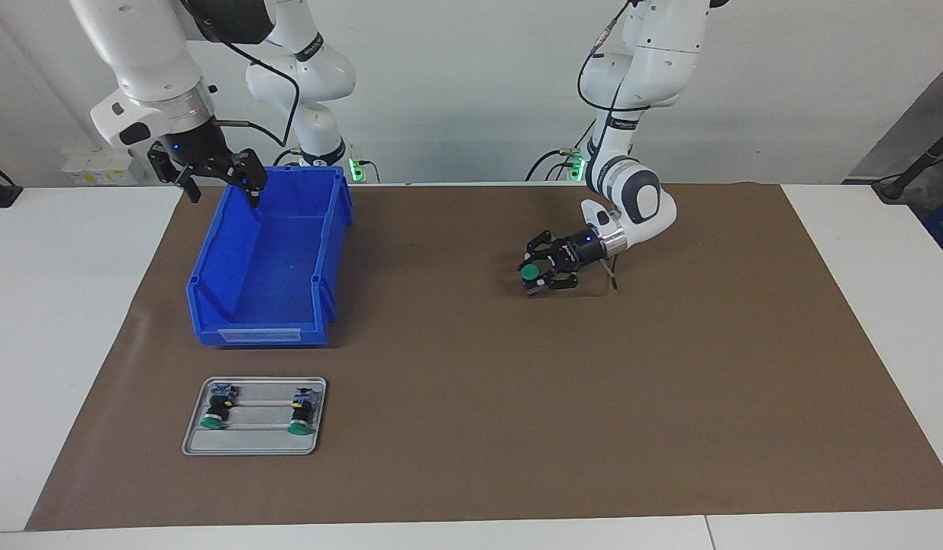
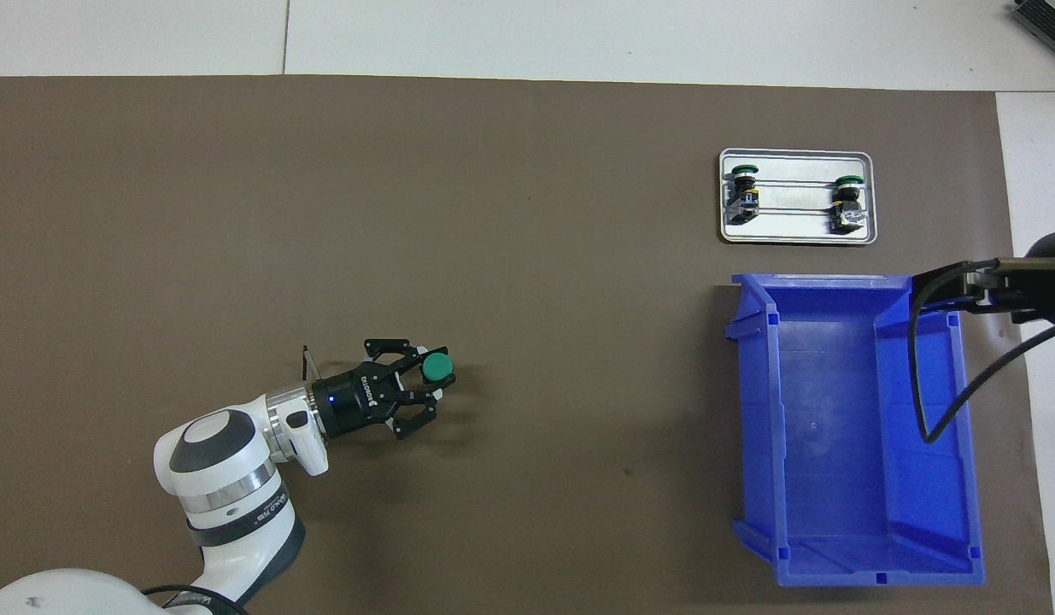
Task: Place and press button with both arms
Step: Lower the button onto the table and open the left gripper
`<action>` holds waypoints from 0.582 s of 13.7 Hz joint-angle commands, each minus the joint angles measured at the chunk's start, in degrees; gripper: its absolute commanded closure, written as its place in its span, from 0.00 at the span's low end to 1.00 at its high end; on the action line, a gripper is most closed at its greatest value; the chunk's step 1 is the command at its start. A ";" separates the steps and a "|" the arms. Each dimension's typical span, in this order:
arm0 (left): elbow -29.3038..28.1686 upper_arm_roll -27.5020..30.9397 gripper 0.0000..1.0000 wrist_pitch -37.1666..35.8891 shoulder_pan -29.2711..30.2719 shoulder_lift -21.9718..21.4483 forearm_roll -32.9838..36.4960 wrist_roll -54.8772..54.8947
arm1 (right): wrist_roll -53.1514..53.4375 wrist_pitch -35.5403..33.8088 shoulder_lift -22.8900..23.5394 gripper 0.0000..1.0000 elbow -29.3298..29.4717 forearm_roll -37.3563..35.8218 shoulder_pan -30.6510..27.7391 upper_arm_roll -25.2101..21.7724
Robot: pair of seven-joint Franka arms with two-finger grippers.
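A button [image 1: 529, 272] [image 2: 437, 367] with a round green cap pointing up stands between the fingers of my left gripper [image 1: 531, 275] [image 2: 431, 382], which is shut on its black body, low over the brown mat [image 1: 471, 397] near the middle of the table. I cannot tell whether its base touches the mat. My right gripper [image 1: 221, 187] hangs open with nothing in it, over the far end of the blue bin [image 1: 269, 267] [image 2: 835, 427]. In the overhead view only that arm's black hand and cable show at the edge.
A small metal tray [image 1: 253, 444] [image 2: 796, 238] lies farther from the robots than the blue bin, at the right arm's end. Two more green-capped buttons [image 1: 214, 416] [image 1: 299, 420] lie on their sides in it. The bin holds nothing.
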 commanded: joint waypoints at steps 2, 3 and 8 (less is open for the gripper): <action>0.63 0.61 1.00 0.71 -1.49 0.96 -2.38 2.13 | 0.63 0.05 -1.25 0.00 -1.19 0.58 -0.50 0.42; 0.54 0.52 1.00 0.71 -1.49 0.96 -2.47 2.21 | 0.63 0.05 -1.25 0.00 -1.19 0.58 -0.50 0.42; 0.01 0.61 1.00 0.71 -1.49 1.05 -2.47 2.56 | 0.63 0.05 -1.25 0.00 -1.19 0.58 -0.50 0.42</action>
